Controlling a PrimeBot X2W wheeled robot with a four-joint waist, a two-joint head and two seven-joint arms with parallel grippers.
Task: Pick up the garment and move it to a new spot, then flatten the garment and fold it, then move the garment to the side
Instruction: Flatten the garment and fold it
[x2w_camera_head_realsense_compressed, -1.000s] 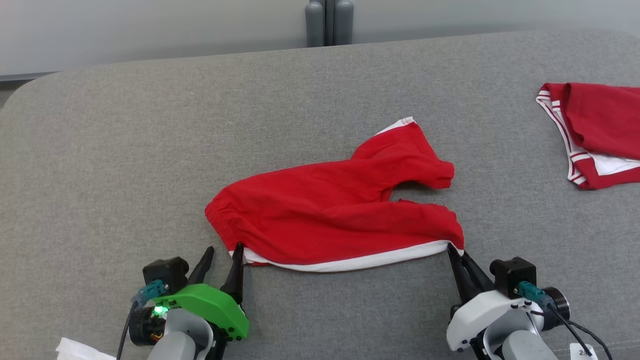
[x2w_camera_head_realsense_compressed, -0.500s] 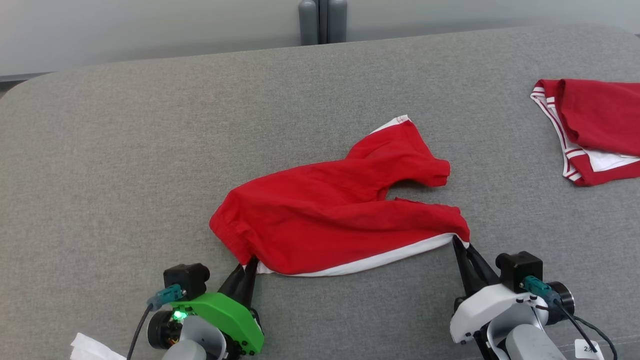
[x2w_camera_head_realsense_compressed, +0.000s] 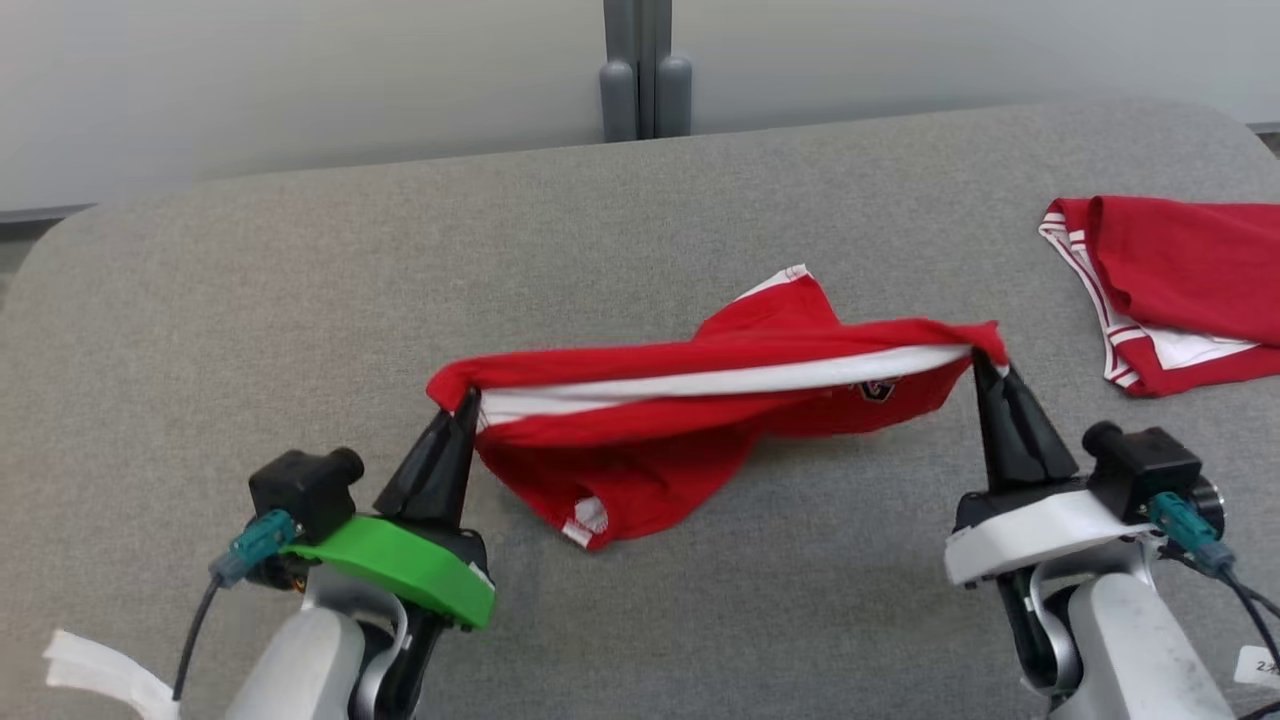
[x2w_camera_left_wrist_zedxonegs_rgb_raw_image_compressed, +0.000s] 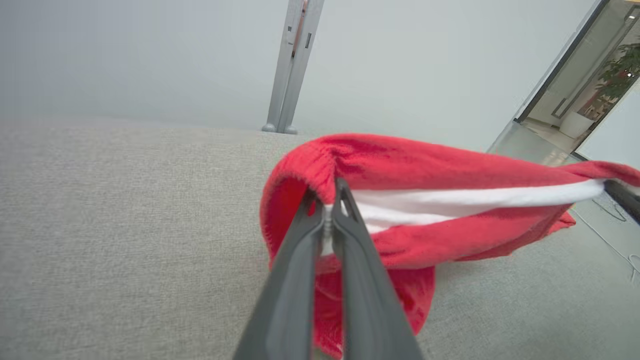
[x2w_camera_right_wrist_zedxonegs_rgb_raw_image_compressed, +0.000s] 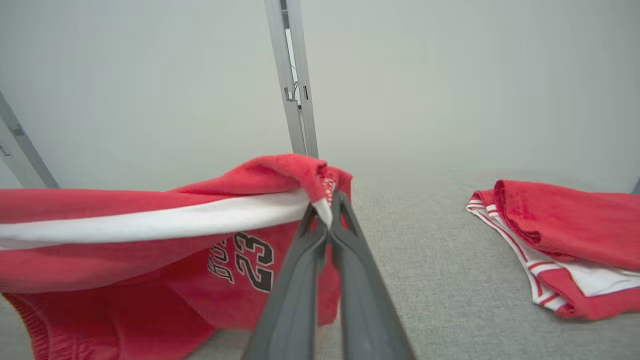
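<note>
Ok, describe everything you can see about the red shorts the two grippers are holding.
The red shorts are soft, knit-looking fabric with a white side stripe and a black-and-white print reading 23. They hang stretched along that stripe between the left gripper, shut on one end, and the right gripper, shut on the other. The rest sags in twisted folds, and the lowest part, showing a small white label, looks to rest on the grey padded surface.

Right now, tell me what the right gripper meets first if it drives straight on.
The shorts it pinches: the right gripper is shut on their edge. Past that fold the line looks free over the table toward the wall, though depth is unclear.
</note>
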